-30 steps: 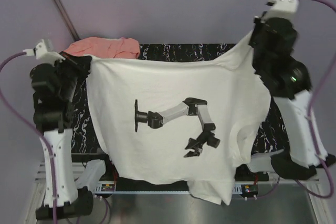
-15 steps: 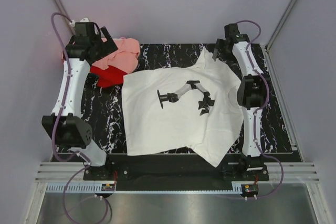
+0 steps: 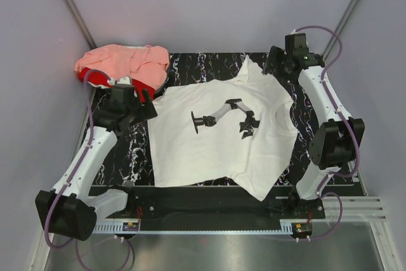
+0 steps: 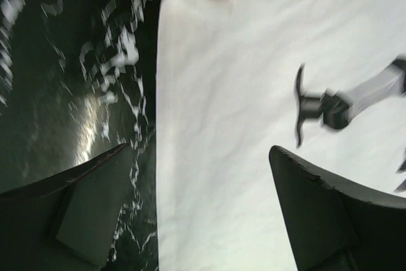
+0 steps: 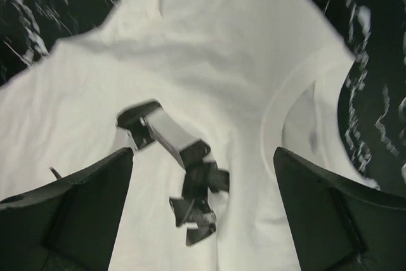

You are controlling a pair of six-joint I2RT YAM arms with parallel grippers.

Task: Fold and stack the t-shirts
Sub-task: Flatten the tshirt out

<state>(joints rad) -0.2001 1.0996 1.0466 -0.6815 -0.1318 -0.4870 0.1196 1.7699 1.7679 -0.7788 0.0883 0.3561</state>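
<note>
Between your two end effectors, the white t-shirt (image 3: 216, 144) lies spread on the table (image 3: 127, 150), print up. Its collar is on the right end effector's (image 3: 271, 65) side, its hem under the left end effector (image 3: 147, 107).

- Left: fingers apart, holding nothing, over the hem edge.
- Right: released too, empty, by the far sleeve.
- Beyond the left end effector: salmon-pink shirt (image 3: 120, 60) heaped on the red one (image 3: 95, 78), both unfolded.

Judgement: spreading looks finished, first fold not begun. Next you need a two-handed pinch on one side, at hem corner and sleeve. Take both cloth layers and lift evenly so the print side stays unwrinkled.
</note>
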